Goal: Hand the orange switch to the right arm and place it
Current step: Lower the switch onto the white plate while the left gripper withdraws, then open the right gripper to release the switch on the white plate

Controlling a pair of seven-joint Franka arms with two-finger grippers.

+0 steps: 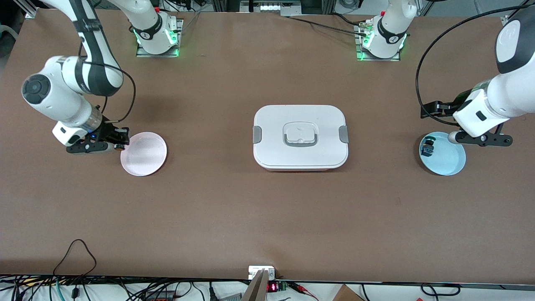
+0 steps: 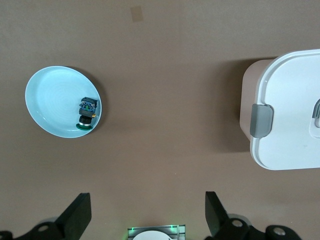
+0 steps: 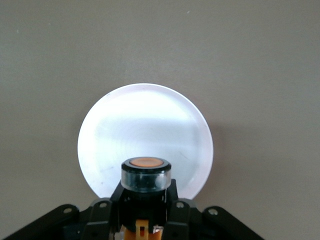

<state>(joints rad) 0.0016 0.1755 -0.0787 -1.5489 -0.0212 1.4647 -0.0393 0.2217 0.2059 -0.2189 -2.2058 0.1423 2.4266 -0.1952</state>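
- A robotics laboratory is shown.
- Two arm bases (image 1: 158, 35) (image 1: 382, 39) are bolted along one edge of a brown table (image 1: 234, 209).
- Loose cables (image 1: 75, 267) and electronics (image 1: 271, 287) are seen at the table's camera-side edge.

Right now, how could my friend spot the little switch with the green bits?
Find the big white lidded box mid-table, then the round pale blue plate toward the left arm's end. On it lies the small black switch with green-blue parts; the orange-capped switch sits in the right gripper instead.

White lidded box (image 1: 300, 137) mid-table
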